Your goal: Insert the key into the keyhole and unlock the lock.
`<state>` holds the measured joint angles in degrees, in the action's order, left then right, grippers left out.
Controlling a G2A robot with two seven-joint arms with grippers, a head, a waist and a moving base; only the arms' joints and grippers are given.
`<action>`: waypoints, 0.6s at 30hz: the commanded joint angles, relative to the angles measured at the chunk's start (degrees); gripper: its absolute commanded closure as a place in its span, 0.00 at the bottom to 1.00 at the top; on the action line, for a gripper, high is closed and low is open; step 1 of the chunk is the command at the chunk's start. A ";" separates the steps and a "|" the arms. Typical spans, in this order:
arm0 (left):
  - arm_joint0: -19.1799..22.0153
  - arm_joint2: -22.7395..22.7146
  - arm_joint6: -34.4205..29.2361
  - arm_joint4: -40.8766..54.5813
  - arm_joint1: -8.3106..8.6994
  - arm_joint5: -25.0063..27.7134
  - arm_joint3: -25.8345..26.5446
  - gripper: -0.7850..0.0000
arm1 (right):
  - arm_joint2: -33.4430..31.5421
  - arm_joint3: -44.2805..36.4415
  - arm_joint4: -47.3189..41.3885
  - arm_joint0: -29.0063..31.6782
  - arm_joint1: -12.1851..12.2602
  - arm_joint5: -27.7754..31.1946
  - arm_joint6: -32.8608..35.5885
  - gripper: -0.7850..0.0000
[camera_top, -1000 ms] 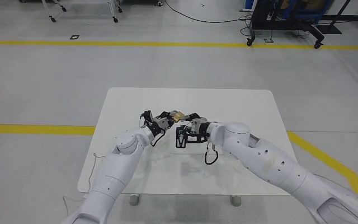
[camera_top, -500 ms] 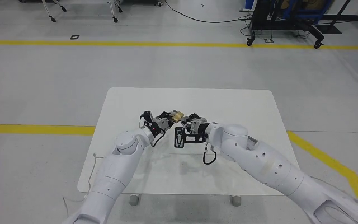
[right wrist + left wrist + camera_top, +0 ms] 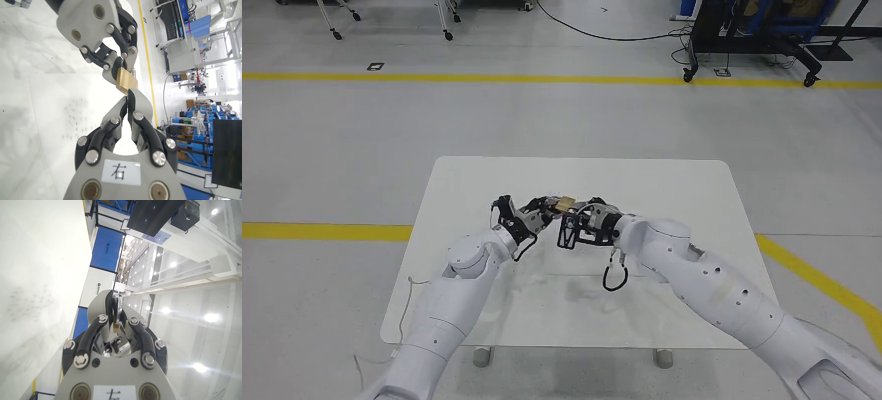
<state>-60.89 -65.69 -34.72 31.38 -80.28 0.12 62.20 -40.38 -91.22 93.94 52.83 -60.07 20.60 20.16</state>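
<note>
The brass padlock [image 3: 126,80] hangs in the air above the white table [image 3: 682,200], a little toward 12 o'clock from the table's middle in the top view. The left gripper [image 3: 122,62] meets it from the 9 o'clock side, with its fingers pinched on the silver shackle so that the brass body sticks out beyond the fingertips. The right gripper [image 3: 127,98] comes in from about 4 o'clock. Its two ribbed pads are pressed together, and the tips touch the bottom edge of the lock body. I cannot tell what, if anything, sits between those pads
</note>
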 commanded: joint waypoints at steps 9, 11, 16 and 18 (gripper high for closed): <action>-1.43 -0.11 3.44 -7.76 0.53 6.42 3.02 1.00 | -7.30 4.02 -17.83 2.20 -0.11 3.95 -6.57 1.00; -1.67 0.03 4.28 -10.02 0.67 6.98 3.69 1.00 | -8.85 6.10 -23.01 2.27 -0.14 6.49 -8.17 1.00; -2.48 0.47 6.76 -15.80 0.97 8.96 5.55 1.00 | -11.49 11.26 -33.68 2.18 -0.28 13.49 -12.12 1.00; -2.79 0.54 7.36 -17.22 1.05 9.65 6.16 1.00 | -11.92 12.66 -36.13 1.97 -0.39 15.30 -12.50 1.00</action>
<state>-63.56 -65.17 -27.63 14.82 -79.27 9.49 68.13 -52.16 -79.11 58.96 54.89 -60.41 35.19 7.75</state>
